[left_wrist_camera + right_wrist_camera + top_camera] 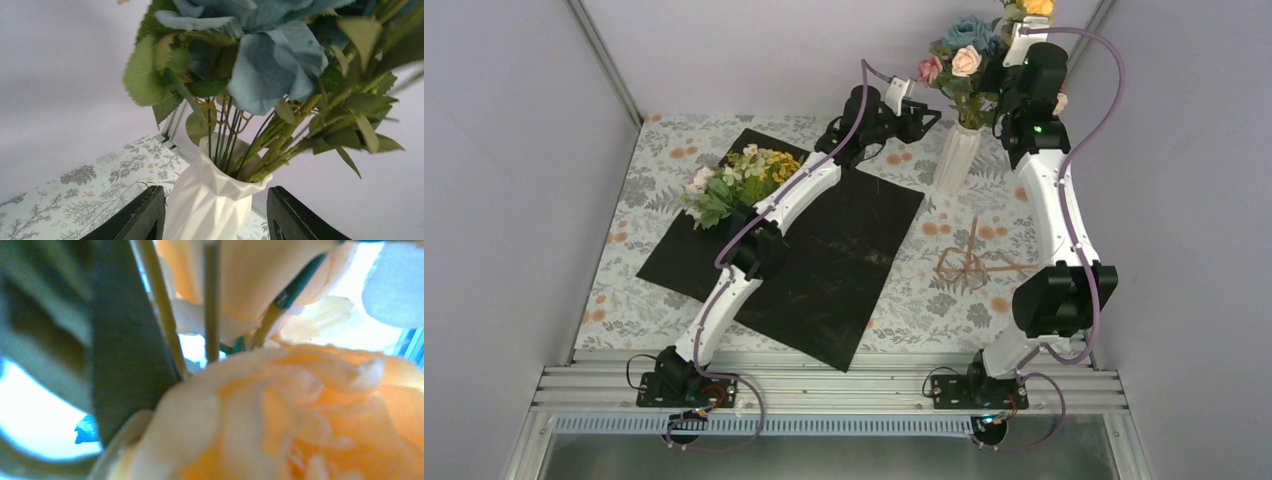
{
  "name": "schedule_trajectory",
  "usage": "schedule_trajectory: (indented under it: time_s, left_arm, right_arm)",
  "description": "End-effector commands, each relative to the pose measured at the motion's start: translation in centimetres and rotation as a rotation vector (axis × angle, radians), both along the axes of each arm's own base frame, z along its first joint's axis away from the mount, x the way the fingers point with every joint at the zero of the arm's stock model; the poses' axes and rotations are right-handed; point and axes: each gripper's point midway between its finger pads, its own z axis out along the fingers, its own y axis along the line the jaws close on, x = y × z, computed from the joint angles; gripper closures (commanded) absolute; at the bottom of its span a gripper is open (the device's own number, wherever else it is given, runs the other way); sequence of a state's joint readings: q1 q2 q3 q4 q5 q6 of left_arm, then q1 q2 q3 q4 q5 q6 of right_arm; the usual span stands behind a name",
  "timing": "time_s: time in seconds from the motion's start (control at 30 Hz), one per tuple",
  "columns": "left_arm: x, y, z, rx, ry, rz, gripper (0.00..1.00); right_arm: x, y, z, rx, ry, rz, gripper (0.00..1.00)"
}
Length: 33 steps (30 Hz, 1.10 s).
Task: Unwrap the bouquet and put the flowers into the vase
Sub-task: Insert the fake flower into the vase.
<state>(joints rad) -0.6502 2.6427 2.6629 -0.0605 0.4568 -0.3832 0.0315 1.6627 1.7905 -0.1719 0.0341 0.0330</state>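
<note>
The white ribbed vase [956,155] stands at the back right and holds blue and pink flowers [964,55]. My left gripper [929,118] hovers just left of its neck. In the left wrist view its dark fingers [145,215] stand open on either side of the vase [210,200], under a blue bloom [270,65]. My right gripper [1022,35] is raised among the blooms above the vase, its fingers hidden. An orange bloom [310,420] and stems [212,300] fill the right wrist view. More flowers [739,180] lie on the spread black sheet [844,260].
A floral-print tablecloth [624,290] covers the table. A loose brown twine loop [969,265] lies to the right of the sheet, in front of the vase. Grey walls close in on both sides and at the back.
</note>
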Motion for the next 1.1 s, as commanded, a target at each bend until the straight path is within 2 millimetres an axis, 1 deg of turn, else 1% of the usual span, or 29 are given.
schedule_trajectory:
  time_s: [0.0,0.17,0.23,0.3,0.37,0.5,0.57,0.63,0.83,1.07]
  left_arm:
    - [0.1,0.4,4.4,-0.165,-0.075,-0.015,0.48]
    - [-0.1,-0.1,4.5,-0.238,-0.133,-0.046,0.49]
    - [-0.2,-0.3,4.4,-0.259,-0.169,-0.051,0.53]
    - [-0.5,-0.4,4.8,-0.276,-0.222,-0.051,0.58]
    - [-0.3,-0.4,4.8,-0.282,-0.249,-0.024,0.6]
    - [0.6,-0.5,3.3,-0.279,-0.231,0.019,0.59]
    - [0.6,-0.7,2.5,-0.277,-0.227,0.009,0.59]
    - [0.4,-1.0,2.2,-0.276,-0.239,-0.001,0.58]
    - [-0.6,-1.3,2.8,-0.312,-0.302,-0.036,0.52]
    - [0.2,-1.5,2.1,-0.321,-0.303,0.044,0.53]
  right_arm:
    - [-1.6,0.5,2.6,0.002,-0.052,0.04,0.96]
    - [-1.9,0.8,1.8,-0.003,-0.026,0.059,0.96]
    - [-2.2,0.9,1.8,-0.002,-0.029,0.063,0.96]
    - [-2.2,0.9,1.7,-0.003,-0.03,0.069,0.96]
    - [-2.1,0.9,1.7,-0.005,-0.028,0.074,0.96]
    - [-1.7,1.3,1.6,-0.015,-0.019,0.103,0.96]
    - [-1.7,1.5,1.9,-0.028,-0.018,0.118,0.96]
    - [-1.8,1.7,1.9,-0.042,-0.018,0.132,0.96]
    - [-2.1,2.5,2.2,-0.058,-0.032,0.198,0.96]
    - [-1.9,2.4,2.2,-0.06,-0.013,0.206,0.96]
